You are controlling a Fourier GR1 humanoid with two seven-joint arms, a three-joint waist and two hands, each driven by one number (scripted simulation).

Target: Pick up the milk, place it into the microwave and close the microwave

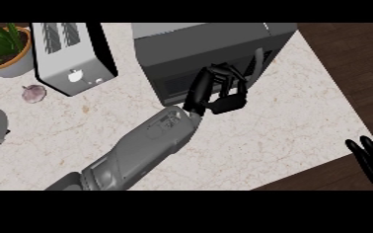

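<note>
Left hand (218, 91) sits against the front of the microwave (211, 42), at the end of a grey forearm that comes in from the view's lower left and slants up toward the middle. Its black fingers (235, 97) are curled inward, bent down and back toward the palm, and nothing can be seen between them. The hand lies over the dark door (169, 85), on the side nearer the pale vertical handle (257, 61), and the fingertips appear to touch or almost touch the door's face; which of the 2 cannot be told from this steep angle.

The microwave stands at the back of the counter, its dark grey top facing the view, and its door looks flush with the body. The milk shows nowhere on the counter, and whether it stands behind the door cannot be told, since the window is dark and partly covered by the hand.

The right hand (361, 154) shows only as a few straight black fingers at the view's right edge, low down, relaxed and well apart from the microwave.

The pale marbled counter (277, 133) also carries a silver toaster (71, 54) with 2 slots just left of the microwave, a potted plant (13, 49) in a tan pot at the far left, and a garlic bulb (33, 94) in front of the pot, near the toaster's corner.
</note>
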